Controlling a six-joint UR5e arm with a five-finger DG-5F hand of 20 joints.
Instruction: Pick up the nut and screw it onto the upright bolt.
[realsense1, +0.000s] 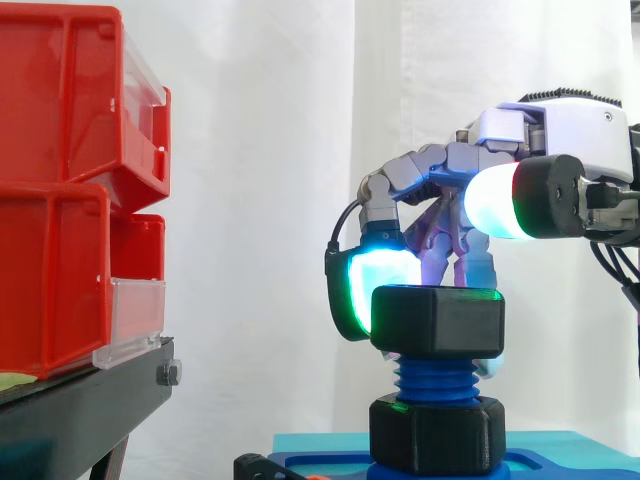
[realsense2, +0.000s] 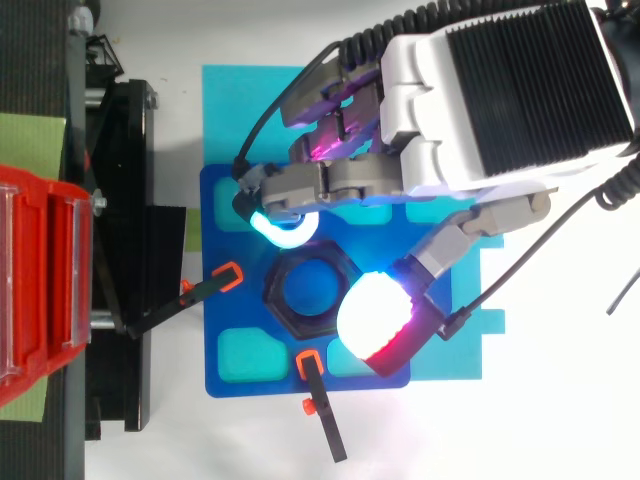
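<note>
A black hexagonal nut sits on the top of the upright blue threaded bolt. A second black nut is at the bolt's foot. My hand reaches over the bolt from the right. One finger curls down, and its cyan-green pad rests against the top nut's far-left side. The thumb's white and red pad hovers just above the nut's near-right corner.
The bolt stands on a blue fixture plate over a cyan mat. Two black clamps with orange tips hold the plate. Red bins sit on a black stand to the left.
</note>
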